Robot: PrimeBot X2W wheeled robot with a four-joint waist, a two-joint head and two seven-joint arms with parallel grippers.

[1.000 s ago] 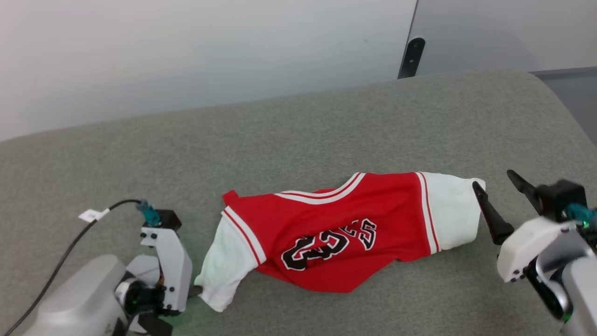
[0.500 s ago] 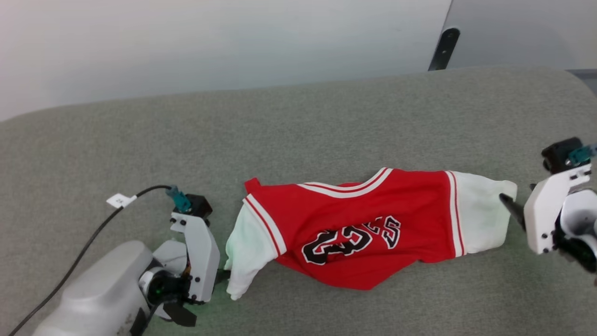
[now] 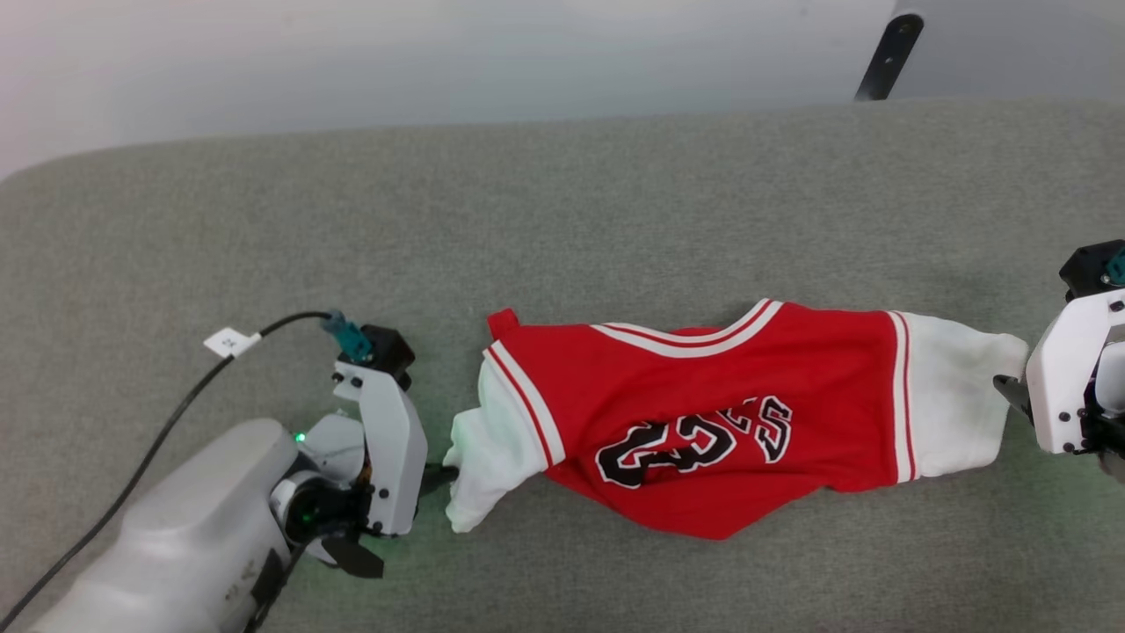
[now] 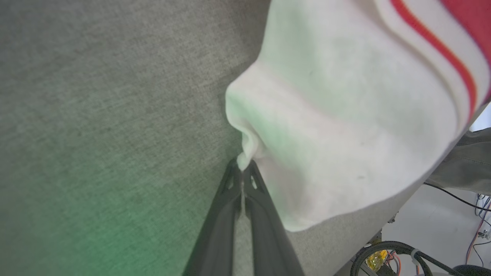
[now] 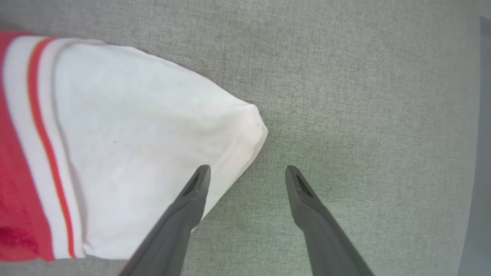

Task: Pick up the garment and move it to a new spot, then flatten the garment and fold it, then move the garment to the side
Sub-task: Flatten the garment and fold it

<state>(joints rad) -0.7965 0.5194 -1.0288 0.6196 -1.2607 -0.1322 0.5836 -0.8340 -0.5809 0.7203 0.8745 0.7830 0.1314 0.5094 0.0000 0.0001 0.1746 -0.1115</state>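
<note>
Garment (image 3: 703, 422): red, white-sleeved, rumpled

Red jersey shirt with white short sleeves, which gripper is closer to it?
Left. The left gripper pinches a sleeve of the red jersey shirt; the right gripper is open at the other sleeve's corner.

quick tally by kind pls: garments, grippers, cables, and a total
red jersey garment with white sleeves: 1
dark two-fingered grippers: 2 (left gripper, right gripper)
black cable with white tag: 1
total: 4
</note>
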